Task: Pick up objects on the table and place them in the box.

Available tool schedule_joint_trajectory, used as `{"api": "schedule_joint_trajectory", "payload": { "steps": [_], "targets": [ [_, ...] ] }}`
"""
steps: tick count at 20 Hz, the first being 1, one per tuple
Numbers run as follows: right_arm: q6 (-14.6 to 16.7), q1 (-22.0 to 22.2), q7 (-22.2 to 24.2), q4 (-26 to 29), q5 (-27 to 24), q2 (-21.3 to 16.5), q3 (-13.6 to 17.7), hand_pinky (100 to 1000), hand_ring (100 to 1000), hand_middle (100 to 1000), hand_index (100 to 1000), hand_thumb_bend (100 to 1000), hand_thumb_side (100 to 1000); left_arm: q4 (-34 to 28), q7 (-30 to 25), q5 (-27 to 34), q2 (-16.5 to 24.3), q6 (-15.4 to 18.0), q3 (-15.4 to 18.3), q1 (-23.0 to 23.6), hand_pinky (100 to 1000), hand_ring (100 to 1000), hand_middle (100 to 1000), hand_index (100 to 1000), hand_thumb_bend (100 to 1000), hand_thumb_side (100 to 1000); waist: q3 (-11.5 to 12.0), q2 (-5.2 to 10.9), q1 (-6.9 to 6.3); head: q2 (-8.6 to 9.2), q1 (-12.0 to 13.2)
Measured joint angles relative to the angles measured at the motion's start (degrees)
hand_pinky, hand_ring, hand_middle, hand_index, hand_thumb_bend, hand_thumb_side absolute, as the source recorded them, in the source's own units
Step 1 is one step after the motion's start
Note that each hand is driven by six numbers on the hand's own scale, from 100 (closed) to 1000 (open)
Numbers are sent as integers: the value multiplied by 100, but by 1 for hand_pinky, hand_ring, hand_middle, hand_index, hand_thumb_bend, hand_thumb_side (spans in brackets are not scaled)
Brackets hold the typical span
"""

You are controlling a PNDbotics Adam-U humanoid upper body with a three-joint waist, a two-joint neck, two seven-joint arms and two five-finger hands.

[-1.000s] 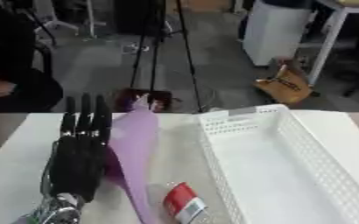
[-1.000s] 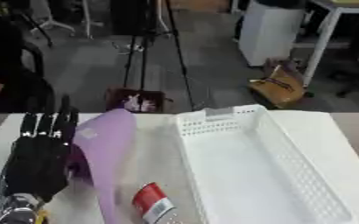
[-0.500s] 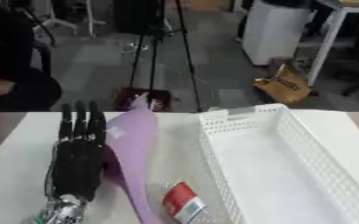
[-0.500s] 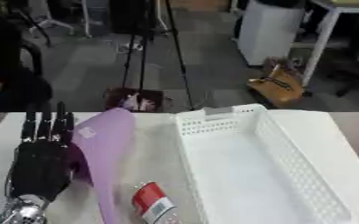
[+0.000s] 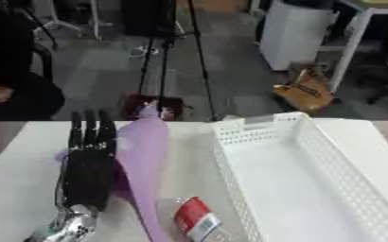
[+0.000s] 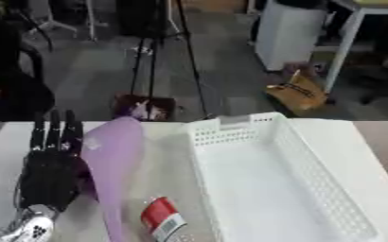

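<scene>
at the bottom centre a clear plastic bottle lies on the table, its red and white label too blurred to read. left of it, the left hand is held above the table, fingers straight, holding nothing, just in front of a long purple object. the white box fills the right, empty.

Open strip of table between purple sheet and white box, blocked lower down by bottle with red-and-white label. Box interior unobstructed from above. Left robot hand above the table, in front of the sheet's left part.
</scene>
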State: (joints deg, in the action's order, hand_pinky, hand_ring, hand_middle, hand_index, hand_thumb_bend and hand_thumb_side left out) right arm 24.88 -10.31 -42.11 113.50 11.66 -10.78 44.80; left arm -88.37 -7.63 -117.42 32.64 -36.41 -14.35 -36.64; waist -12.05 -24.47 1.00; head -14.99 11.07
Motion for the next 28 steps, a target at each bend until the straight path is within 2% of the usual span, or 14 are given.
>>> {"api": "schedule_joint_trajectory", "payload": {
  "steps": [14, 15, 16, 17, 18, 19, 26, 27, 28],
  "targets": [
    [25, -4, 27, 0, -35, 1, -16, 598, 560, 530, 593, 100, 497, 591, 194, 62, -86, -15, -7, -298, 1000, 963, 939, 917, 717, 492, -56, -1, -6, 50, 32],
    [26, -4, 28, 0, -37, 1, -23, 598, 560, 531, 594, 100, 497, 618, 207, 62, -86, -17, -7, -317, 986, 938, 902, 848, 639, 428, -57, -1, -6, 51, 32],
    [27, -4, 29, 0, -40, 1, -31, 598, 560, 531, 594, 100, 497, 635, 238, 62, -86, -19, -7, -326, 986, 938, 902, 848, 639, 428, -61, -1, -5, 52, 33],
    [27, -4, 30, 0, -41, 1, -33, 598, 560, 531, 594, 100, 496, 656, 278, 62, -86, -25, -7, -335, 973, 922, 877, 796, 576, 392, -63, -1, -5, 53, 34],
    [28, -4, 30, 0, -42, 2, -33, 598, 560, 531, 594, 100, 496, 666, 328, 62, -86, -32, -7, -343, 973, 921, 874, 792, 571, 390, -64, -1, -4, 55, 35],
    [28, -4, 30, 0, -44, 2, -33, 598, 561, 531, 594, 100, 496, 679, 384, 65, -86, -37, -7, -352, 968, 909, 854, 766, 516, 370, -67, -1, -3, 62, 39],
    [28, -3, 30, 0, -61, 5, -34, 597, 560, 530, 594, 100, 492, 755, 762, 211, -86, 60, -26, -361, 967, 901, 830, 726, 511, 320, -79, -2, -3, 93, 49],
    [27, -3, 30, 0, -63, 5, -34, 598, 561, 530, 594, 100, 490, 765, 800, 236, -86, 97, -26, -361, 957, 895, 817, 718, 459, 294, -80, -2, -3, 93, 49],
    [27, -3, 29, 0, -64, 5, -34, 598, 561, 530, 594, 100, 490, 770, 838, 250, -84, 138, -28, -361, 957, 895, 817, 718, 459, 294, -80, -2, -3, 94, 50]
  ]
}}
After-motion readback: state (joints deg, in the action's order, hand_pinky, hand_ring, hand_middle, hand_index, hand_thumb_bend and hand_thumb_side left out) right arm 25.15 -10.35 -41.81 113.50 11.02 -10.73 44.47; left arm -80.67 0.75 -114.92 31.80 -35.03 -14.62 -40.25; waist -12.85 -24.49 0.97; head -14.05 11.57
